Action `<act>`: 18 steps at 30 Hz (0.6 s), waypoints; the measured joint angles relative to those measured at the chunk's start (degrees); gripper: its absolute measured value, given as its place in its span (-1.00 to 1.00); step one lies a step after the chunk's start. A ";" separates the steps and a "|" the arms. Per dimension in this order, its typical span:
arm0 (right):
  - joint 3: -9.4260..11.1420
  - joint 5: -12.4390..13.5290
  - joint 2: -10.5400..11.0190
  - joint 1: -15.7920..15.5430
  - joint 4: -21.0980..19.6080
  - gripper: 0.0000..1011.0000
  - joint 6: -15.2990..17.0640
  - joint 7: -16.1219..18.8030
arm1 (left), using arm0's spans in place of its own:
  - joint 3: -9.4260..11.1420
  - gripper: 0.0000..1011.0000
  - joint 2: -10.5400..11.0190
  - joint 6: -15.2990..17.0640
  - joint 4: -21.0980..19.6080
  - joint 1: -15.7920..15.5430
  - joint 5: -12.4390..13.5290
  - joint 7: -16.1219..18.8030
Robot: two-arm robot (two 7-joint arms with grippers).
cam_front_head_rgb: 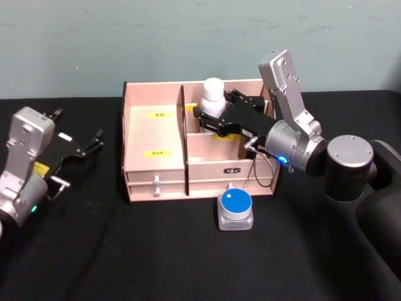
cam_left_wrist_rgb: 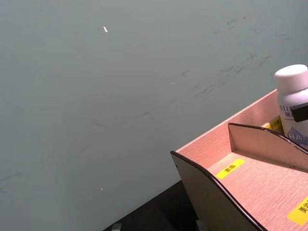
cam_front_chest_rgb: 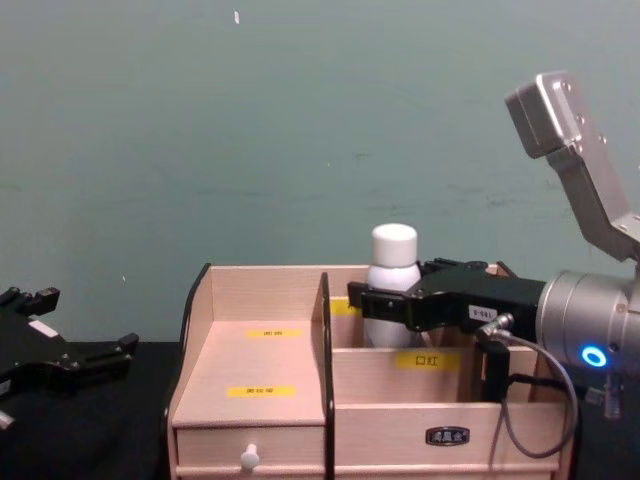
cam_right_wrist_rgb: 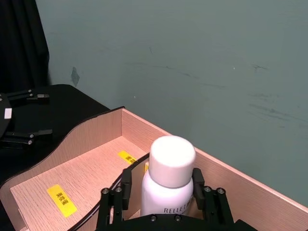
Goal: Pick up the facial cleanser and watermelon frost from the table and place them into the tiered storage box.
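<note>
The right pincer (cam_front_head_rgb: 210,119) is opening round a white plastic bottle with a rounded white cap (cam_front_head_rgb: 213,93), probably the facial cleanser. The bottle stands upright in the rear compartment of the pale pink-beige wooden tiered storage box (cam_front_head_rgb: 141,135). Placing seems under way, and the pincer is already letting go.

From the head view, a small clear jar with a round blue lid (cam_front_head_rgb: 235,210), likely the watermelon frost, sits nearer the robot than the pincer. The left pincer (cam_front_head_rgb: 80,125) rests spread wide, far to its left. The right wrist view adds lettering on the bottle.
</note>
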 joint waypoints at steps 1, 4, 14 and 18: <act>0.00 0.02 0.00 0.00 0.00 0.59 -0.02 0.01 | 0.00 0.98 0.00 0.00 0.00 0.00 0.01 0.00; 0.00 0.04 0.00 0.00 0.00 0.73 -0.09 0.06 | 0.00 0.98 0.00 0.00 0.00 0.00 0.01 0.00; 0.52 -0.09 1.12 -0.78 -3.73 0.98 -0.35 0.24 | 0.00 0.98 0.00 0.00 0.00 0.00 0.01 0.00; 0.87 -0.64 2.60 -1.54 -8.04 0.98 1.05 -0.23 | 0.00 0.98 0.00 0.00 0.00 0.00 0.00 0.00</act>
